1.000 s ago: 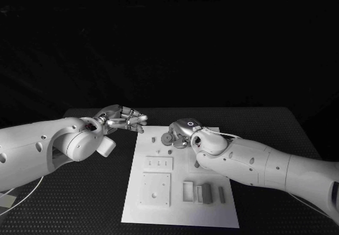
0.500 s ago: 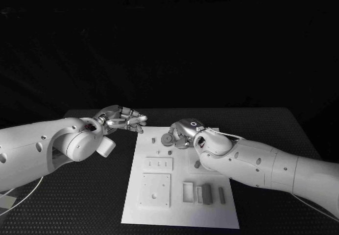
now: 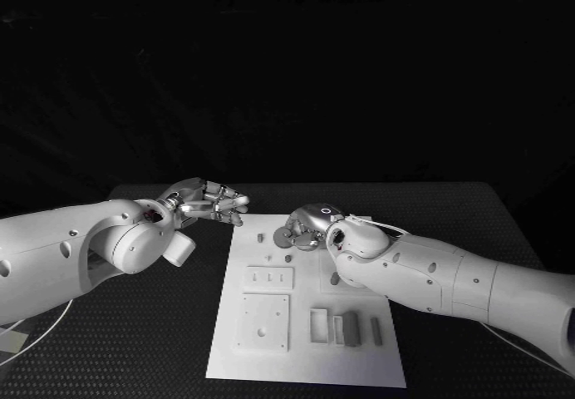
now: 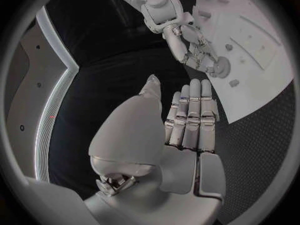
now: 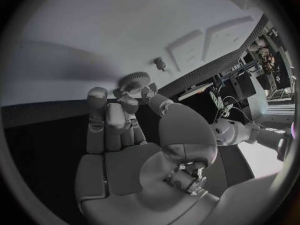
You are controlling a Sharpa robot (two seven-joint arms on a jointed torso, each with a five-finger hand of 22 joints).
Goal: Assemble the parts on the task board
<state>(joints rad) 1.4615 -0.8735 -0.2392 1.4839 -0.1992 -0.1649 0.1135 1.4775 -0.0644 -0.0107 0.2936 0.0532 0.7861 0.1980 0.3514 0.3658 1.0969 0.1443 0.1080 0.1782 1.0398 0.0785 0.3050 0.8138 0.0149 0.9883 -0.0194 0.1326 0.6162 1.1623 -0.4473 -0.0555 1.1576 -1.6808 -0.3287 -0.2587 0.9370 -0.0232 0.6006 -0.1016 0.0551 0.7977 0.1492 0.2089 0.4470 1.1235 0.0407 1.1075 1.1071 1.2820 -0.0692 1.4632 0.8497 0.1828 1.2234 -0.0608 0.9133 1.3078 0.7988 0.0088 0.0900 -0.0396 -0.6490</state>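
Grey and toothed, a small gear point(image 5: 133, 79) is pinched at the fingertips of the right robot hand point(image 3: 309, 226), over the far end of the white task board point(image 3: 360, 370). Over the last second this robot hand has shifted its pose slightly in place with the gear, a small adjustment and no release; the judgement is that the gear is being lined up for seating and is not yet mounted. A small peg-like part point(image 5: 160, 63) stands on the board just beyond the gear, and may be its seat, though that cannot be confirmed. The left robot hand point(image 3: 213, 203) has stayed where it was, off the board's far corner on the side away from the right robot hand, fingers partly curled and close together, holding nothing. Nearer the robot than the right robot hand, the board carries a square plate point(image 3: 262, 322) with a hole, a slotted plate point(image 3: 270, 278) and a row of small blocks point(image 3: 345, 327), all undisturbed. The counter point(image 3: 144, 332) is black with a fine woven texture. The room behind is dark; the right wrist view shows equipment and cables at its rim.
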